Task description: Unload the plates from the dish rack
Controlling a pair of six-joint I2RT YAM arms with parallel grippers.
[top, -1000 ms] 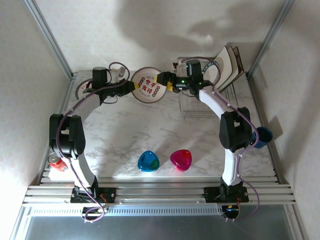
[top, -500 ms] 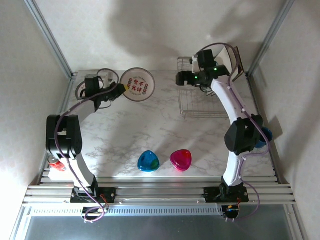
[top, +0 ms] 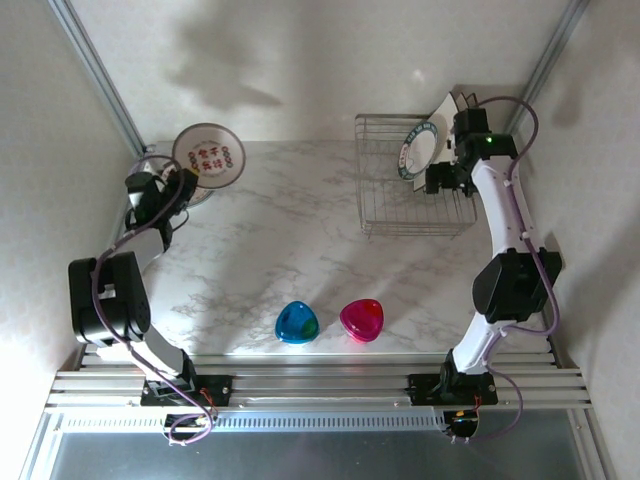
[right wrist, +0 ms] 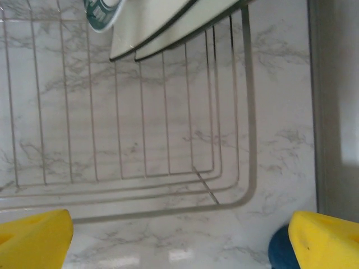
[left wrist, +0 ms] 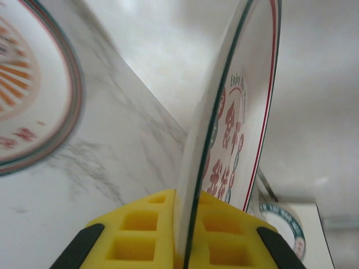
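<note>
Nearest me, a blue dish [top: 297, 323] and a pink dish [top: 361, 319] sit side by side, not touching, on the marble bench [top: 280, 240], about midway between the two arm bases. Farther out on the left, the left pincer [top: 183, 180] is pressed together on the lower edge of a round plate [top: 209, 155], white with red characters and a ring of small marks. It holds this plate up off the bench, tilted, over the far left corner. From that wrist I see the plate [left wrist: 224, 129] nearly edge-on, its rim pinched between the yellow pads [left wrist: 140, 230] of the left pincer [left wrist: 185, 238]. A flat plate [left wrist: 28, 89] with orange markings lies on the marble to the left below it. On the right, the right pincer [top: 440, 180] hangs over the right side of the rack [top: 380, 215], spread wide and gripping nothing. Its wrist view shows the right pincer [right wrist: 179, 246] with its yellow tips at the two lower corners of the frame, the rack [right wrist: 140, 140] wires below them and a blue mug [right wrist: 279, 252] just outside the rack corner. At the rack's far right end a dark-rimmed plate [top: 418, 150] stands on edge. The square plates [top: 447, 108] lean just behind it, and from the wrist their edges [right wrist: 162, 22] show at the top.
</note>
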